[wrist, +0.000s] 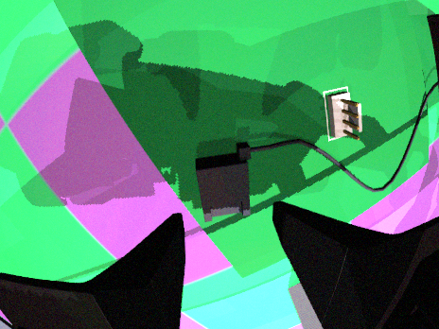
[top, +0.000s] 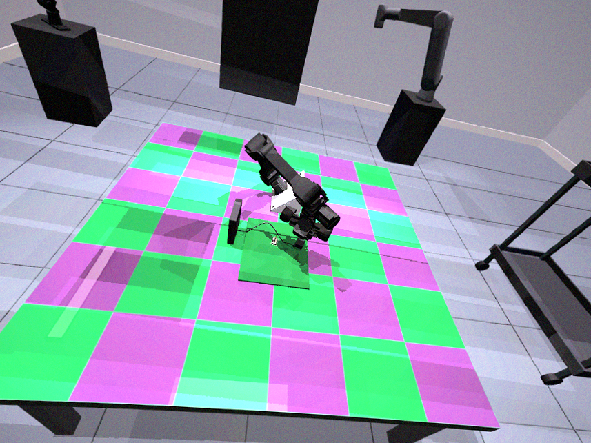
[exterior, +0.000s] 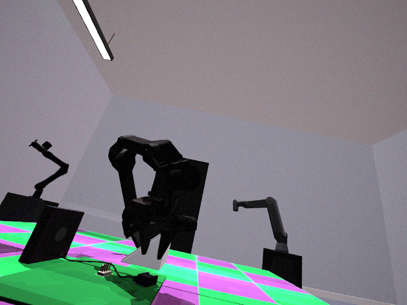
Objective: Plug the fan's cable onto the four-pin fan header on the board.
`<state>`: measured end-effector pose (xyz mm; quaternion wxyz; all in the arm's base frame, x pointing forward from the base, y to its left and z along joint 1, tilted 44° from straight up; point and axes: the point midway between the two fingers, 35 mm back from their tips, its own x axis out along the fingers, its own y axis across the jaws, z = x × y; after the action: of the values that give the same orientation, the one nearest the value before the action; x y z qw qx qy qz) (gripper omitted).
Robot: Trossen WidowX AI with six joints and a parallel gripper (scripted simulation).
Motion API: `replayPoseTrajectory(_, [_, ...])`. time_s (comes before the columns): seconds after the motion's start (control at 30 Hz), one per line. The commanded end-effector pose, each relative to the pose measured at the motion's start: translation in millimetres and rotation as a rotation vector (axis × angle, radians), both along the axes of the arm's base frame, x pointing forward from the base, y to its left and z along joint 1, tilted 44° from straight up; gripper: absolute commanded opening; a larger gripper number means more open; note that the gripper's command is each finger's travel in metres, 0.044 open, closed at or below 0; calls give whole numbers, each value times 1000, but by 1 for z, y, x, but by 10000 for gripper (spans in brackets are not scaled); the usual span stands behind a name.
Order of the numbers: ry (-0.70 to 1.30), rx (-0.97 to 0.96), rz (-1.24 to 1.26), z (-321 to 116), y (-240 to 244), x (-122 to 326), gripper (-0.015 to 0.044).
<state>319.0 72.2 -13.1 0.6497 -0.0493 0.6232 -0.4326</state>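
Observation:
The black plug [top: 298,244] [exterior: 145,279] [wrist: 224,186] lies on the green board [top: 270,270] [exterior: 60,292] [wrist: 293,61], near its right edge in the exterior view. It is apart from the pale four-pin header [top: 273,241] [exterior: 104,272] [wrist: 337,117], whose pins stand bare. My gripper [exterior: 151,257] [wrist: 228,211] is open and empty. Its fingertips hang above the plug and a little behind it in the exterior view, with a gap to the plug. In the wrist view the plug shows beyond the fingertips, its cable leaving at the upper right corner. In the top view the fingertips are hard to make out.
The dark fan [top: 234,220] [exterior: 52,235] stands upright at the board's left side. Its thin cable [exterior: 86,261] [wrist: 377,190] runs past the header to the plug. A white tilted plate [top: 281,200] [exterior: 152,263] stands behind the board, near the arm.

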Motion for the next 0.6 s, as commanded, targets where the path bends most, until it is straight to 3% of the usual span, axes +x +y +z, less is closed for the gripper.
replayPoseTrajectory(0.0, [-49,-47,48,8,9,-5,205])
replayPoseTrajectory(0.57, [-37,-30,37,6,8,-2,205])
